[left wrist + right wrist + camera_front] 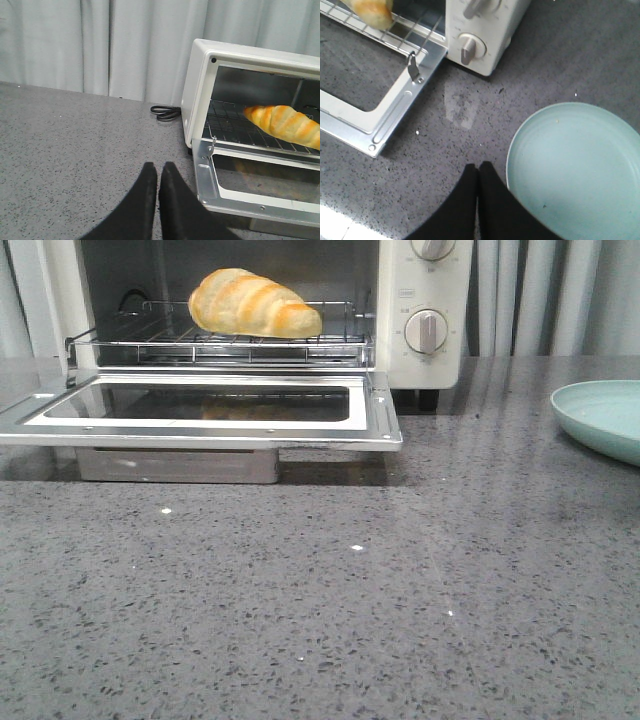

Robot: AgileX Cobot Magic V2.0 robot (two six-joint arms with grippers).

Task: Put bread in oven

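Note:
The bread (253, 304), a golden-yellow ridged roll, lies on the wire rack (215, 340) inside the cream-white oven (425, 365). The oven door (200, 410) hangs open and lies flat. The bread also shows in the left wrist view (286, 125) and partly in the right wrist view (370, 11). My left gripper (158, 167) is shut and empty over the countertop, to the left of the open door. My right gripper (478, 168) is shut and empty, beside the plate's rim. Neither gripper shows in the front view.
A pale green plate (603, 418) sits at the right, also in the right wrist view (575, 170). Two knobs (426, 331) are on the oven's right panel. A black cable (165, 112) lies behind the oven's left side. Grey curtains hang behind the speckled countertop (320, 620).

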